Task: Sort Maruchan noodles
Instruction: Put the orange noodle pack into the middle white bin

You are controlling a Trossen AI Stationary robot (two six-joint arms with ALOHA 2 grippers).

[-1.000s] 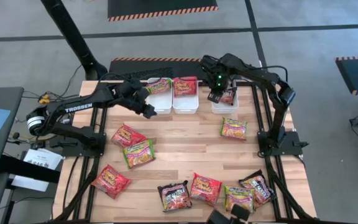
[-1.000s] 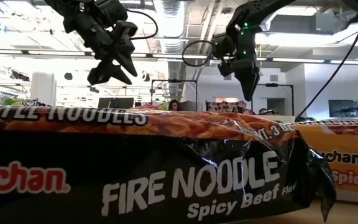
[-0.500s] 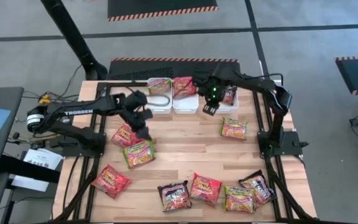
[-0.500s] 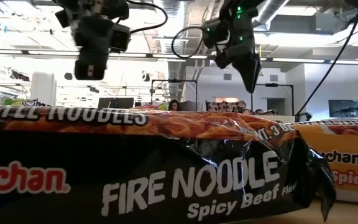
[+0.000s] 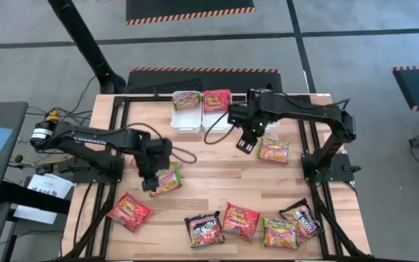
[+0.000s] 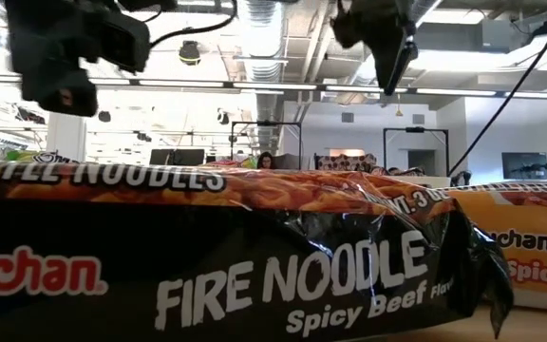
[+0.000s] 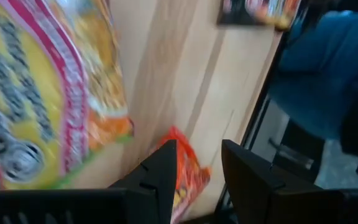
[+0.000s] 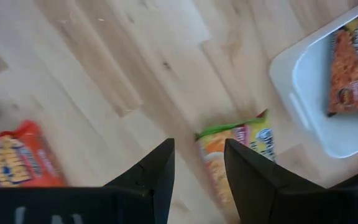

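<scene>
Wooden counter (image 5: 217, 175) carries scattered noodle packets. Left claw (image 5: 151, 183) hovers spread and empty over a green packet (image 5: 167, 179); right claw (image 5: 246, 143), likewise spread, nears another (image 5: 273, 151). Best approach: descend squarely and pinch one edge. Far bins (image 5: 217, 122) hold a green packet (image 5: 187, 100) and a red one (image 5: 216, 100).

Three bins (image 5: 217, 120) are sitting side by side at the table's (image 5: 217, 167) far edge; packets (image 5: 240, 220) are lying along its near edge and left side.
</scene>
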